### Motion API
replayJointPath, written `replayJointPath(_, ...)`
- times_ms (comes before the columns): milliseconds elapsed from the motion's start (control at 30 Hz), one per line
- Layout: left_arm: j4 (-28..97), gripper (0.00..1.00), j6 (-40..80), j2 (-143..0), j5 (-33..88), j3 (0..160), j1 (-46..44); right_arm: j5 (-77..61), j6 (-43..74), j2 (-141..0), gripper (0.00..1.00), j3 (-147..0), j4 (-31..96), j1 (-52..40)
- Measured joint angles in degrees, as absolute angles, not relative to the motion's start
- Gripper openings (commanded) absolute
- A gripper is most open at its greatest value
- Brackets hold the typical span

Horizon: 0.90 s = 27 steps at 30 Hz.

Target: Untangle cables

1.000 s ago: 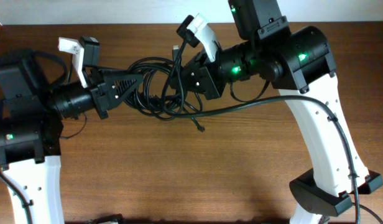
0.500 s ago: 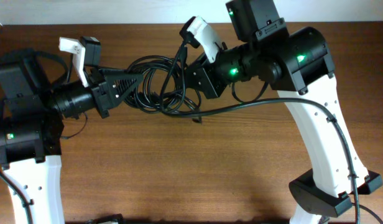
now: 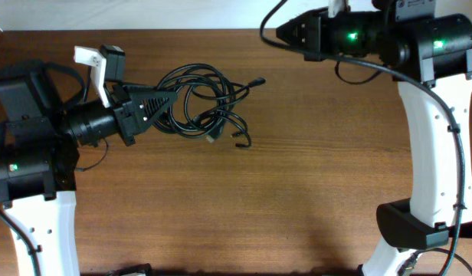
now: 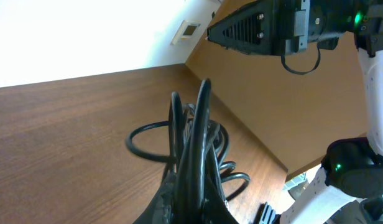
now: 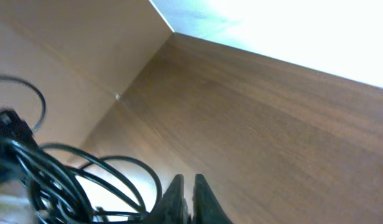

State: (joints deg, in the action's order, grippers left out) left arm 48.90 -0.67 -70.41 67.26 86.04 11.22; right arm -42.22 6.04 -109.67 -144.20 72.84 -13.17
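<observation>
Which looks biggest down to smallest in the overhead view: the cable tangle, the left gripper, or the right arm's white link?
1. right arm's white link, though it probably stands nearer the camera, which enlarges it
2. cable tangle
3. left gripper

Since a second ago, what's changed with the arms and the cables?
The right gripper let go of the cables it was lifting and pulled back to the far right, now shut on nothing. The cables now hang loose from the left gripper, well above the table. The left gripper stayed where it was, shut on the cables' left side.
</observation>
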Motion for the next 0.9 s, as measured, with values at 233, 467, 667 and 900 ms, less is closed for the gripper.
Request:
replayJointPath(233,47.72,0.02,-0.67,-70.41,66.78,86.04,11.22,-47.57,5.58,-109.67,0.39,-144.22,86.32,-15.2)
replayJointPath(467,42.61,0.02,-6.96,-70.41,65.95,86.04,11.22,-47.99,4.25,-109.65,0.4,-144.2,88.64,-24.45)
replayJointPath(667,41.63,0.07,-12.25,-70.41,66.0,86.04,11.22,-47.9,4.93,-109.65,0.56,-144.2,84.16,-26.2)
replayJointPath(900,39.55,0.13,-12.4,-70.41,74.32,86.04,11.22,-43.38,1.83,-109.65,0.56,-144.2,88.29,-26.2)
